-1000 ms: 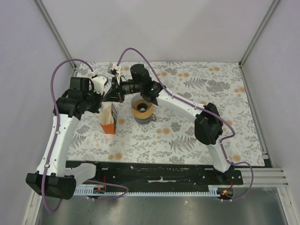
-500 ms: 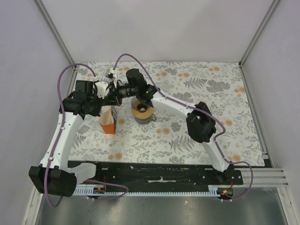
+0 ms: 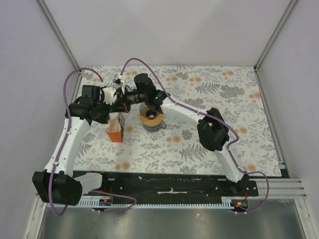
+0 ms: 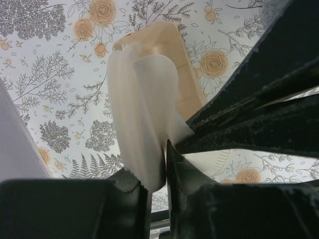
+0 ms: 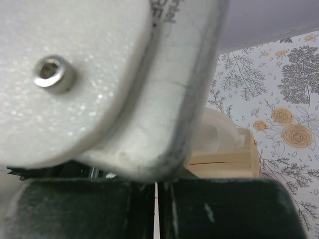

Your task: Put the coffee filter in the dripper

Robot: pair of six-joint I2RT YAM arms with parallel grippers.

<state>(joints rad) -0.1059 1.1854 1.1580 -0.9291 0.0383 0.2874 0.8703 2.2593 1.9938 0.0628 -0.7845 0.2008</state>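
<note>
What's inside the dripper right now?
In the dripper only its dark inner cone shows, no white paper; the right arm partly covers its far rim. The coffee filter is pinched in the left gripper over the packet.

A blurry white arm part [image 5: 99,84] hid most of the packet [image 5: 224,149]. The coffee filter [image 4: 142,114] had its bottom edge lost between dark fingers [image 4: 199,209].
</note>
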